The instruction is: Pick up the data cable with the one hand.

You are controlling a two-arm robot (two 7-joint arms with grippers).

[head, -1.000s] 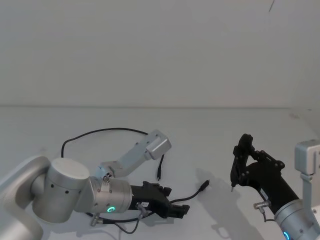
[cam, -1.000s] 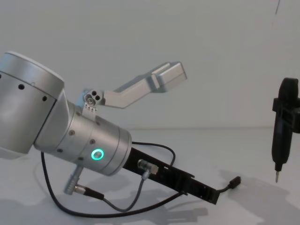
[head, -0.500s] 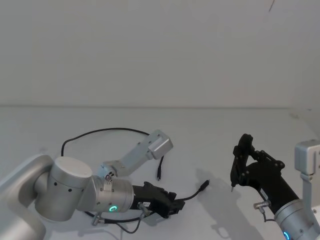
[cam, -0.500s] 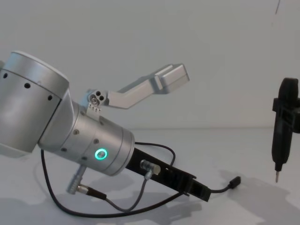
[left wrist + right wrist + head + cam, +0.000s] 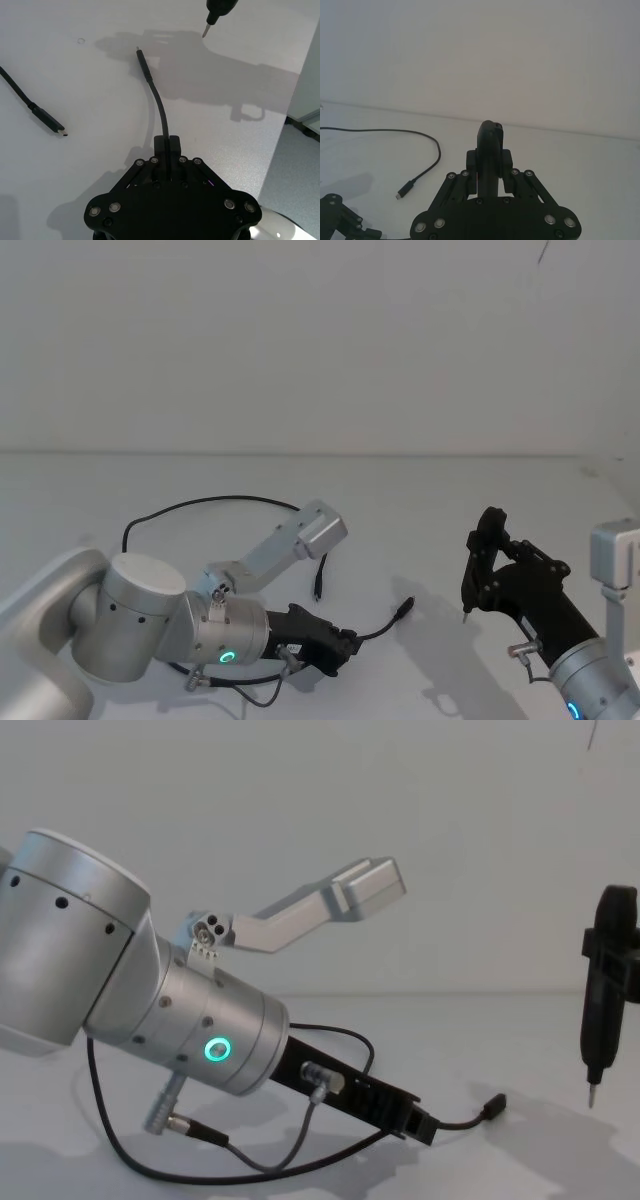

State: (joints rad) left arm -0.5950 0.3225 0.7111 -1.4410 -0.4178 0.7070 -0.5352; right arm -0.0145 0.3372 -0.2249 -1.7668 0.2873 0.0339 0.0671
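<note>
Pinching the long, thin, flexible black data cable [image 5: 205,502] just behind one small plug [image 5: 404,608], the flat black two-finger left gripper [image 5: 345,643] has its jaws pressed together on it. That plug sticks out toward 2 o'clock. The other plug [image 5: 317,593] lies on the white table [image 5: 420,510] at 12 o'clock. The thick silver cylindrical wrist [image 5: 240,632] slopes down from 9 o'clock. At 3 o'clock, well apart, the right gripper [image 5: 490,565] clamps a slim black pen-like tool [image 5: 470,585], tip down.

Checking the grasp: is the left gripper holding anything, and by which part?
Yes: the left gripper pinches the data cable a short way behind one of its plugs.
</note>
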